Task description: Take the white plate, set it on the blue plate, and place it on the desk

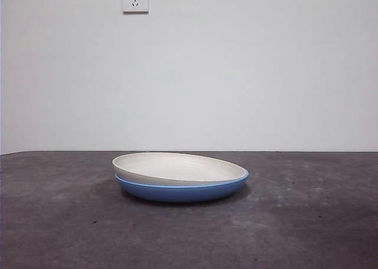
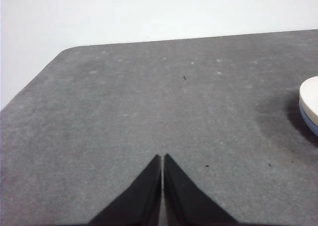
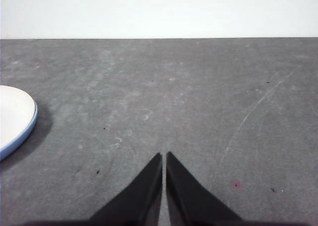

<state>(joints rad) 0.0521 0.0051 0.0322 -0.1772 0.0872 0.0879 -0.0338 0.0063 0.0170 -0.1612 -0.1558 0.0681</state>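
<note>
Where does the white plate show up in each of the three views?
Front view: white plate at centre, nested slightly tilted in the blue plate on the desk.
Left wrist view: only its rim at the right edge.
Right wrist view: part of it at the left edge.
Shared landmark: the blue rim under it, seen in all three.

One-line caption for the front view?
Round cream white plate nested, slightly tilted, in glossy blue plate on dark grey desk.

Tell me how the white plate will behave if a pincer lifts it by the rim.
The white plate looks rigid, so it should not bend. Its glossy rim may slip. It sits tilted inside the blue plate, so it will probably rock when nudged.
</note>
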